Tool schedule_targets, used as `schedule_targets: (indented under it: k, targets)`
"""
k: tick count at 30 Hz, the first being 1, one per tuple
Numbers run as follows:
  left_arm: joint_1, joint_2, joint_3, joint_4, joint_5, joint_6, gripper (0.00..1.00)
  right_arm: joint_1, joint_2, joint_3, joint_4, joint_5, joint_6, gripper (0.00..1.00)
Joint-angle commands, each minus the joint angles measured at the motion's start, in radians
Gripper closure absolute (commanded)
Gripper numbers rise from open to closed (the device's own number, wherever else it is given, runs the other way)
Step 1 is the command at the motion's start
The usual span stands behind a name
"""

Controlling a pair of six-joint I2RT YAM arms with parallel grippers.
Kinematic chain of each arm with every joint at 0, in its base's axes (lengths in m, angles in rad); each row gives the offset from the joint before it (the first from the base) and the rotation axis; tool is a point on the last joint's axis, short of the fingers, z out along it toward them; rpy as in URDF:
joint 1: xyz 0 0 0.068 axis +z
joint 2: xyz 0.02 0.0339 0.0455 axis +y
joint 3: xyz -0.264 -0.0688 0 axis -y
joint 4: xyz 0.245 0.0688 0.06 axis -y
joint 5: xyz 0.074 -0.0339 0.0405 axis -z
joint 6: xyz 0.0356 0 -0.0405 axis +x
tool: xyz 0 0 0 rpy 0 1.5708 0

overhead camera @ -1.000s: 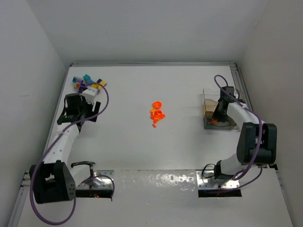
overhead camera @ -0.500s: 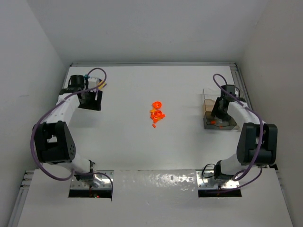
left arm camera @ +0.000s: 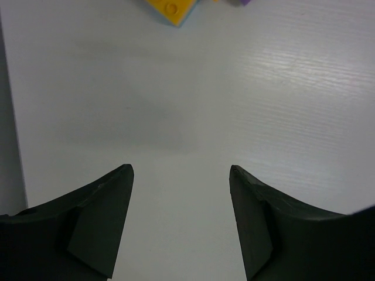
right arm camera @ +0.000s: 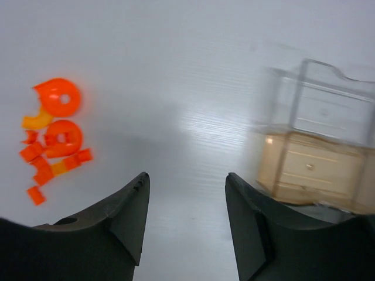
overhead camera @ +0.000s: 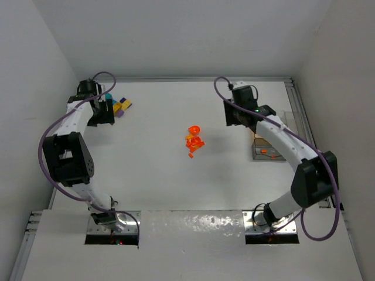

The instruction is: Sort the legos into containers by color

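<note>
Hovering — both jaws released, empty | orange legos (right arm camera: 53, 137) left of right jaws | containers (right arm camera: 316, 164) right

Glossy orange plastic legos (right arm camera: 73, 132), clear shiny plastic containers (right arm camera: 310, 164), smooth, faintly ribbed white table (left arm camera: 234, 105)

The top external camera sits high above and behind the arm bases. It faces down and forward over the whole white desk (overhead camera: 176, 175), far enough back to take in both arms and the surrounding walls. The left wrist camera looks past the dark left gripper (left arm camera: 180, 170) from close to the desk, with a flat yellow plastic brick (left arm camera: 171, 9) at its top edge. The right wrist camera looks past the right gripper (right arm camera: 186, 175) over a wider patch holding the small orange plastic legos (right arm camera: 53, 137) and the clear plastic containers (right arm camera: 313, 164). The top view also shows all three.
</note>
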Motion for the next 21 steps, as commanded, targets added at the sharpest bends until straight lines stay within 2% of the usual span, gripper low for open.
schedule_targets:
  k: [1, 4, 5, 6, 7, 8, 10, 13, 21]
  targets:
    - [0.015, -0.059, -0.021, 0.038, -0.079, -0.048, 0.35, 0.077, 0.112, 0.063, 0.008, -0.027, 0.052, 0.46]
    - [0.013, -0.122, -0.067, 0.088, -0.120, -0.048, 0.34, 0.122, 0.215, 0.141, 0.007, -0.054, 0.081, 0.48]
    - [0.013, -0.154, -0.096, 0.102, -0.125, -0.050, 0.34, 0.129, 0.244, 0.182, -0.004, -0.112, 0.084, 0.51]
    - [0.013, -0.183, -0.127, 0.124, -0.122, -0.053, 0.34, 0.131, 0.312, 0.206, -0.016, -0.160, 0.093, 0.57]
    - [0.012, -0.184, -0.127, 0.132, -0.111, -0.053, 0.34, 0.132, 0.312, 0.233, -0.034, -0.160, 0.098, 0.66]
    - [0.010, -0.208, -0.151, 0.138, -0.081, -0.051, 0.34, 0.134, 0.374, 0.279, -0.066, -0.186, 0.101, 0.82]
    - [0.008, -0.220, -0.170, 0.127, -0.042, -0.046, 0.34, 0.140, 0.424, 0.301, -0.082, -0.192, 0.100, 0.89]
    - [0.005, -0.242, -0.199, 0.122, 0.002, -0.033, 0.34, 0.151, 0.494, 0.298, -0.073, -0.205, 0.087, 0.83]
    - [0.005, -0.242, -0.199, 0.133, 0.008, -0.034, 0.34, 0.233, 0.559, 0.283, -0.084, -0.163, 0.029, 0.76]
